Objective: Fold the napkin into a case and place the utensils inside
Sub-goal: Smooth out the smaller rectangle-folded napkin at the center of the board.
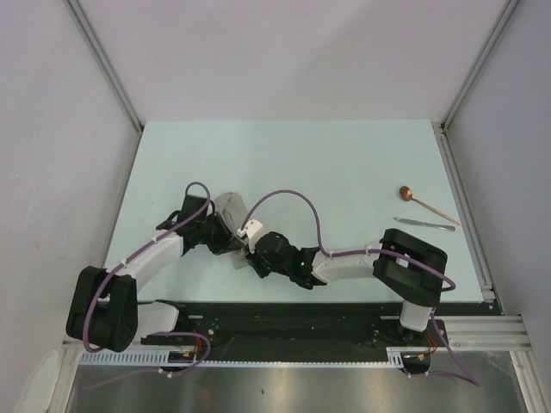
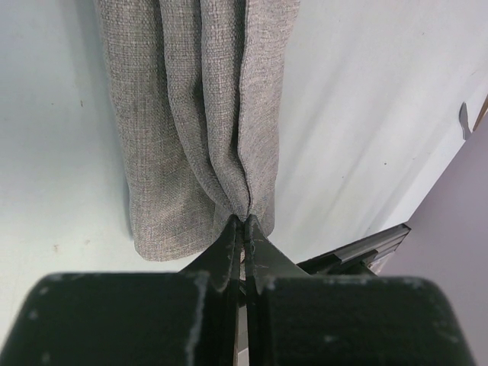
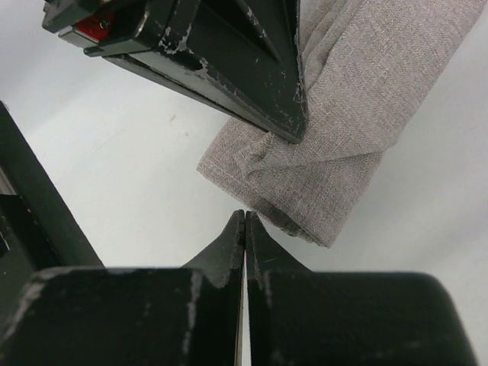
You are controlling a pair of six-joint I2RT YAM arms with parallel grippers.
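Napkin (image 2: 191, 114): folded narrow, lying left of centre.
Left gripper (image 2: 244, 223): jaws clamped on its near end.
Right gripper (image 3: 245, 217): jaws closed, empty, just beside it.
Advice: edges are to be lined up before release.

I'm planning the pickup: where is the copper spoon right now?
In the top view the copper spoon lies at the right side of the table, just beyond the thin silvery utensil and far from the napkin.
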